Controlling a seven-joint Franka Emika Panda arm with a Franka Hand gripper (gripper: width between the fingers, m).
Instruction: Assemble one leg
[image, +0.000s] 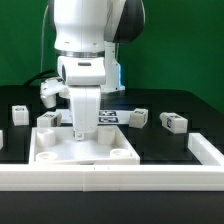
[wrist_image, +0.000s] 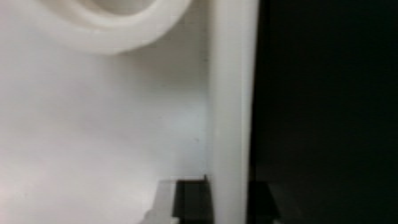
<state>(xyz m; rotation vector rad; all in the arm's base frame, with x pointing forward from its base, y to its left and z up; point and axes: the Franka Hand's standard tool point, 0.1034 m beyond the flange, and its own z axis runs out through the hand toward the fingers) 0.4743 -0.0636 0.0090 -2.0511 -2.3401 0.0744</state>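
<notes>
Fingertips (wrist_image: 187, 205) of the arm's two-finger gripper (image: 82, 127) stand either side of the rim of the large flat white square panel (image: 85, 150), probably to slide it across the table. They pinch it. The nearest small white tagged plastic leg (image: 48, 119) lies just beside the panel's far corner, outside the jaws.
</notes>
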